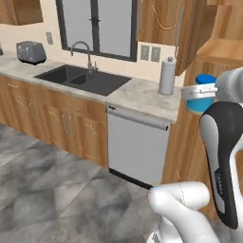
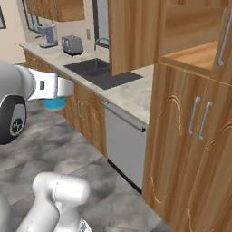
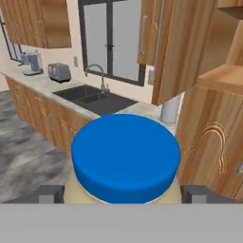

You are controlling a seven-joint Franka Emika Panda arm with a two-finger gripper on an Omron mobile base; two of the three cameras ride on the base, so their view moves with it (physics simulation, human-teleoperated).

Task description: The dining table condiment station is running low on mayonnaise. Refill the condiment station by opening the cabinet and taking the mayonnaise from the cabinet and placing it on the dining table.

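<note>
Kitchen | one mayonnaise jar between two fingers | one sink

I'm looking at a home kitchen: black double sink in a marbled stone tabletop, steel dishwasher, silver toaster, brown wooden cabinets.

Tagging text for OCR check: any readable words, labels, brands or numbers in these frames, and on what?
No text reads clearly.
Dark arm link: small light lettering, too blurred to read.
Arm joint cap: a pale logo mark, not legible.
Mayonnaise: plain blue lid, no label showing.
</note>
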